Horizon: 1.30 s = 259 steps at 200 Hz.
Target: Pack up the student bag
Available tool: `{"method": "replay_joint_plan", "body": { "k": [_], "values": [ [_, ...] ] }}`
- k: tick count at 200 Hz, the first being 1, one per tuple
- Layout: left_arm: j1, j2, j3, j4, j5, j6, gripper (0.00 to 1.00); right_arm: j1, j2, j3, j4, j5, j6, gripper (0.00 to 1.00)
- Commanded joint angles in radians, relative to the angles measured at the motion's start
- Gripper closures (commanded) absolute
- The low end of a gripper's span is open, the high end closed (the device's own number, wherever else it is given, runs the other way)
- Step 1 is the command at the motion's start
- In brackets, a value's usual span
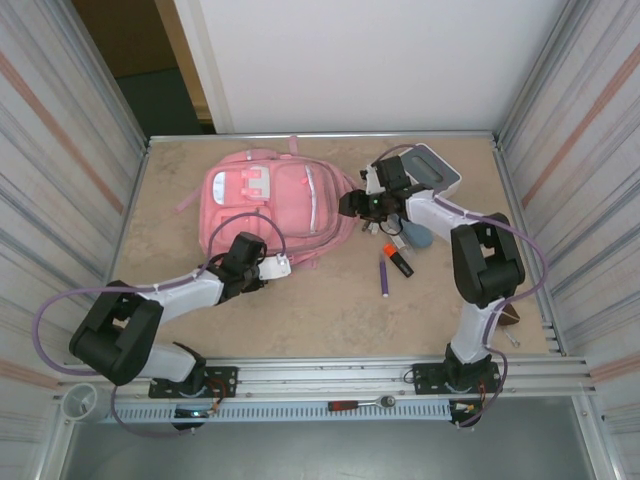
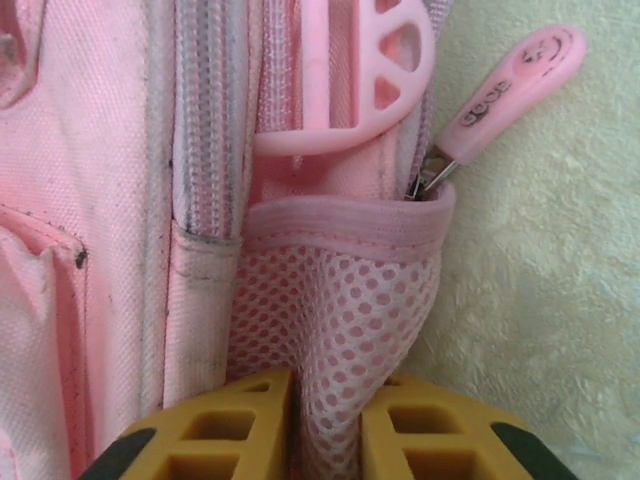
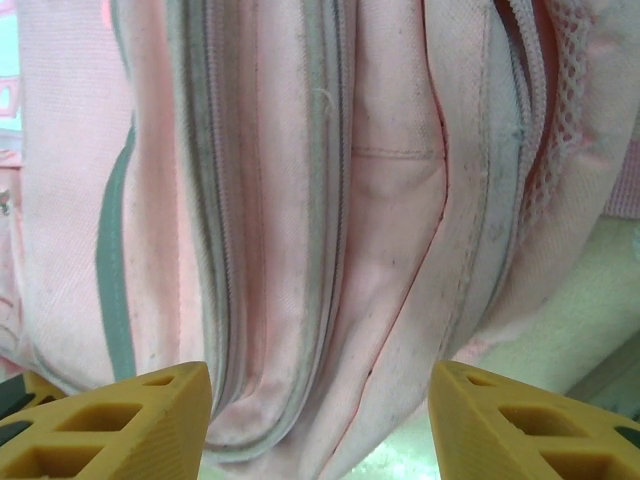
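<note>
The table [image 1: 300, 310] is carrying everything, and the student bag [image 1: 270, 205] is lying flat on it toward 11 o'clock from the table's middle, front pockets facing up. The left arm is reaching in from 7 o'clock to the bag's near edge; the right arm is bending in from 5 o'clock to the bag's 3 o'clock side.

A white-and-grey box [image 1: 437, 168] is sitting toward 1 o'clock, apart from the bag. Just at 6 o'clock of that box, a blue-grey object [image 1: 419, 237] is lying partly under the right arm. An orange marker [image 1: 399, 261] and a purple pen [image 1: 384, 275] are lying side by side just beyond it at 7 o'clock.

In the left wrist view, the left gripper [image 2: 325, 440] is clenching: its yellow fingers [image 2: 215, 425] are standing close together, pinching the bag's mesh pocket [image 2: 345, 320] between them. A pink zipper pull [image 2: 510, 85] is pointing toward 1 o'clock above that pocket, resting on the table surface.

In the right wrist view, the right gripper [image 3: 320, 430] is standing released, jaws wide apart, facing the bag's zipped side; whether its pads are touching the fabric I cannot tell.
</note>
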Motion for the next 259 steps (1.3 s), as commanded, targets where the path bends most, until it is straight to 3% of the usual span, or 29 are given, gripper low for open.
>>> {"method": "replay_joint_plan", "body": {
  "k": [1, 41, 86, 131, 165, 207, 259],
  "values": [
    [0.005, 0.0, -0.011, 0.02, -0.025, -0.011, 0.85, 0.009, -0.104, -0.033, 0.005, 0.019, -0.006, 0.41],
    [0.025, -0.046, -0.004, 0.001, 0.045, -0.065, 1.0, 0.039, -0.225, -0.12, 0.025, 0.091, -0.063, 0.39],
    [0.052, -0.125, -0.005, -0.008, 0.155, -0.135, 1.0, 0.153, -0.372, -0.269, 0.126, 0.221, -0.244, 0.37],
    [0.094, -0.21, -0.004, -0.027, 0.293, -0.202, 1.0, 0.293, -0.468, -0.448, 0.318, 0.253, -0.359, 0.37],
    [0.101, -0.229, -0.002, -0.031, 0.328, -0.226, 1.0, 0.429, -0.417, -0.528, 0.495, 0.29, -0.356, 0.4],
    [0.124, -0.276, 0.002, -0.04, 0.387, -0.265, 1.0, 0.594, -0.28, -0.581, 0.739, 0.464, -0.407, 0.46],
    [0.142, -0.291, 0.003, -0.033, 0.431, -0.29, 1.0, 0.706, -0.073, -0.573, 0.998, 0.678, -0.475, 0.48]
  ]
}}
